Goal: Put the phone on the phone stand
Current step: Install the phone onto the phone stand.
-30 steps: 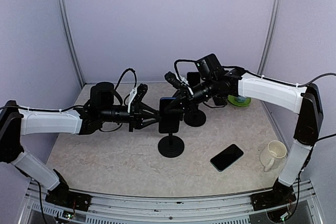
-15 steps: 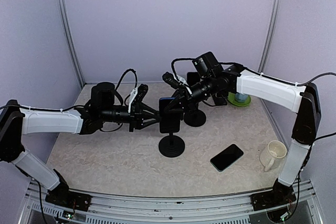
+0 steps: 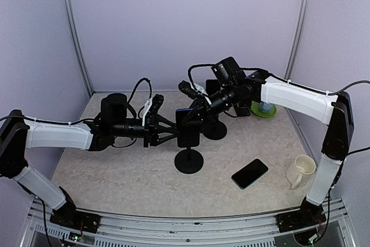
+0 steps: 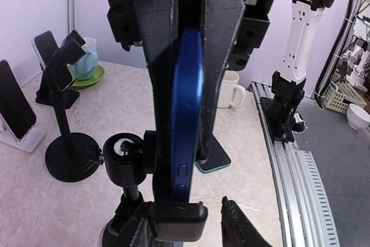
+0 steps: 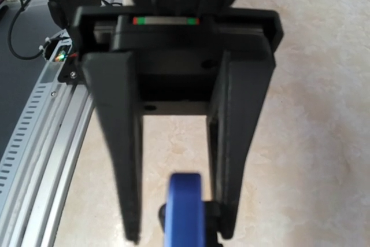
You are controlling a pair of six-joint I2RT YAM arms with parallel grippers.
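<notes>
**A:** While the right gripper [image 4: 186,192] is clamped flat on both faces of the slim blue phone [image 4: 186,102], what could spoil things from here?

**B:** Mostly an early release. The phone stands on edge, upright, over the black round-based phone stand [image 3: 188,162]. A black lip sits just under its lower edge in the left wrist view. I cannot tell whether the phone is seated in that cradle or only resting against it. If the fingers let go before it is seated, I would expect it to tip off and drop to the marbled tabletop [image 3: 115,172].

**A:** And the other arm?

**B:** The left gripper [image 5: 180,227] is spread wide, holding nothing. It reaches around the phone's side edge, which shows between its two fingers, closer to one than the other. Whether that nearer finger touches the phone is too blurred to say. If the fingers closed or pressed down off-centre like that, they could shove the phone sideways against the right grip. They could also rock the stand, which has a thin stem above its base.

**A:** So where does the phone sit relative to each?

**B:** It is pinched between the right fingers, with its side edge inside the left gripper's open gap.
</notes>
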